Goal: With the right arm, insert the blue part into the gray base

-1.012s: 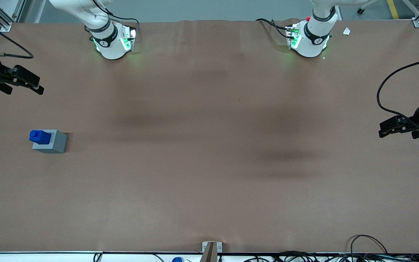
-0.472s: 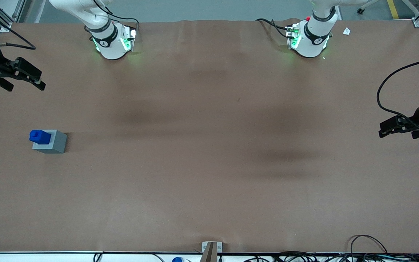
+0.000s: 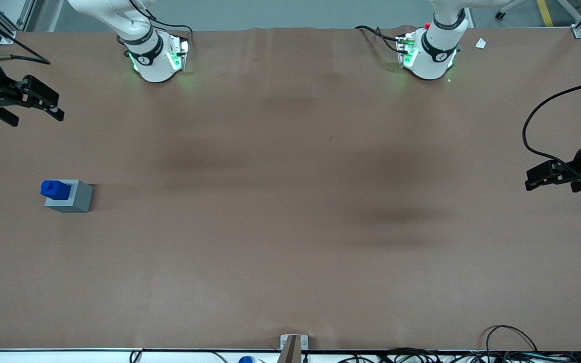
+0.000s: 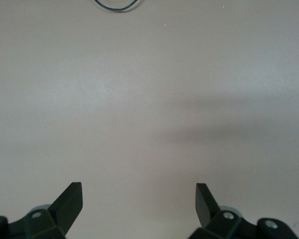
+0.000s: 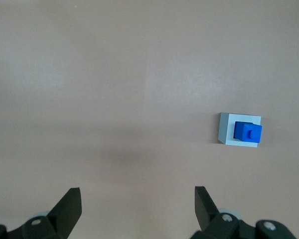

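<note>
At about nine o'clock in the front view, near the working arm's end of the brown paper-covered surface (image 3: 290, 227), the black two-finger claw (image 3: 38, 103) of the white jointed right arm hangs above the surface with its fingers spread apart, gripping nothing. Below it, nearer the front camera and well apart from the claw, sits the light-gray cube-like base (image 3: 71, 196). The small bright-blue plastic part (image 3: 55, 189) with its narrower stepped top stands upright in the base's top recess, so the insertion looks done. In the right wrist view, the blue part (image 5: 247, 133) sits squarely in the gray base (image 5: 226, 130), at about three o'clock from the wide-open claw (image 5: 137, 206). To finish well, I judge the arm should pull away high and clear, never brushing the seated pair.
</note>
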Tool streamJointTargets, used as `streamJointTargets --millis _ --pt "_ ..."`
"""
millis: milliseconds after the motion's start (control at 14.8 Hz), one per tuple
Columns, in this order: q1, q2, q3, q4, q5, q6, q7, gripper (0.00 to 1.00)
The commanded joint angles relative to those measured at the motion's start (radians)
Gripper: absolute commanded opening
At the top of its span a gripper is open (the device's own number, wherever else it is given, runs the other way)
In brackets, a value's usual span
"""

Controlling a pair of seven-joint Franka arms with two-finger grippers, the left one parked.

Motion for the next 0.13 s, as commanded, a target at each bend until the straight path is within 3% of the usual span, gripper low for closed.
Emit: streamJointTargets --millis 0,67 --pt "0.001 -0.021 -0.002 -0.021 -0.017 -0.015 -0.017 1.00" --pt "0.001 -0.021 -0.002 -0.023 -0.017 -0.018 -0.018 1.00"
